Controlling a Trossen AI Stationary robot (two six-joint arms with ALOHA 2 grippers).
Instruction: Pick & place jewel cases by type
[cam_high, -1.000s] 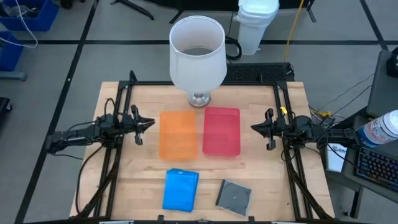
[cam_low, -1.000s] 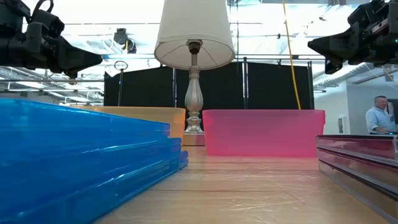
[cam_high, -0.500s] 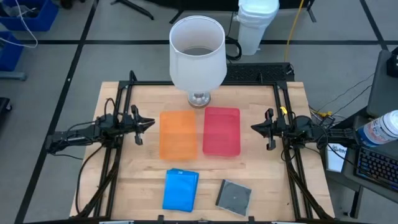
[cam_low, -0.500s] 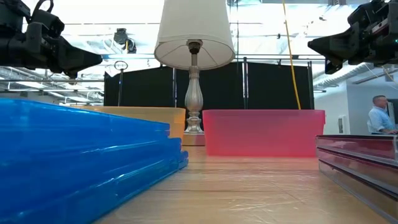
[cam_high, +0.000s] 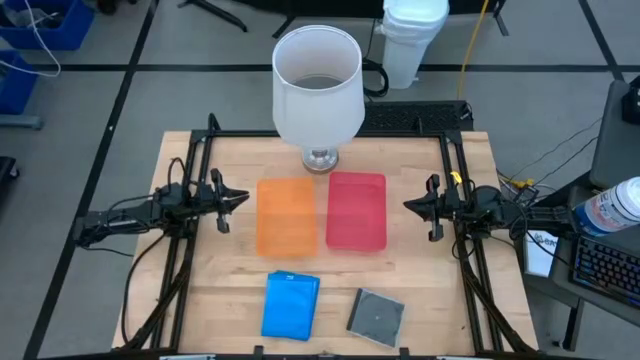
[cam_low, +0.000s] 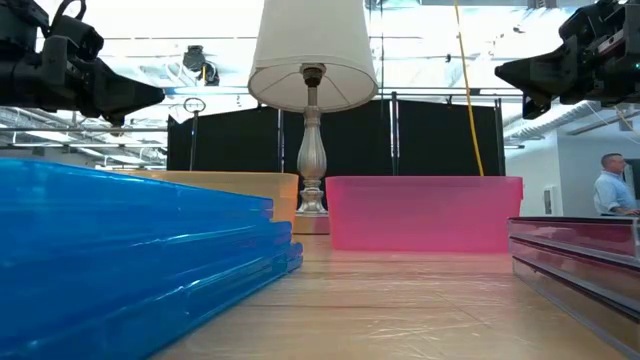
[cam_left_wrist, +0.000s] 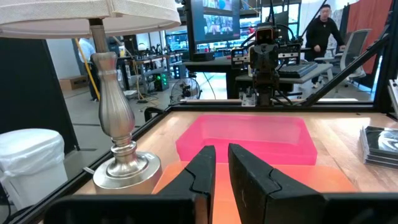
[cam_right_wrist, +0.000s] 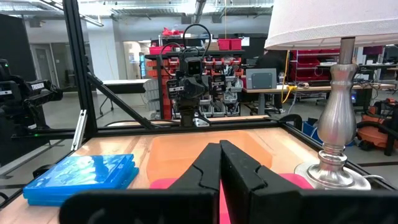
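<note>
A stack of bright blue jewel cases (cam_high: 290, 304) lies flat on the table near its near edge, and it also shows as the blue stack (cam_right_wrist: 84, 177) in the right wrist view. A smaller stack of dark grey jewel cases (cam_high: 376, 316) lies to its right, seen again as the grey stack (cam_left_wrist: 380, 143). My left gripper (cam_high: 235, 197) hovers left of the orange tray, its fingers (cam_left_wrist: 208, 163) a narrow gap apart. My right gripper (cam_high: 412, 205) hovers right of the red tray, fingers (cam_right_wrist: 211, 163) shut together. Both hang above the table, far from the cases.
An orange tray (cam_high: 286, 216) and a red tray (cam_high: 356, 210) sit side by side at mid-table. A lamp with a white shade (cam_high: 317, 85) stands behind them near the far edge. Black frame rails (cam_high: 196, 250) run along both sides. A person (cam_low: 610, 185) stands in the room beyond.
</note>
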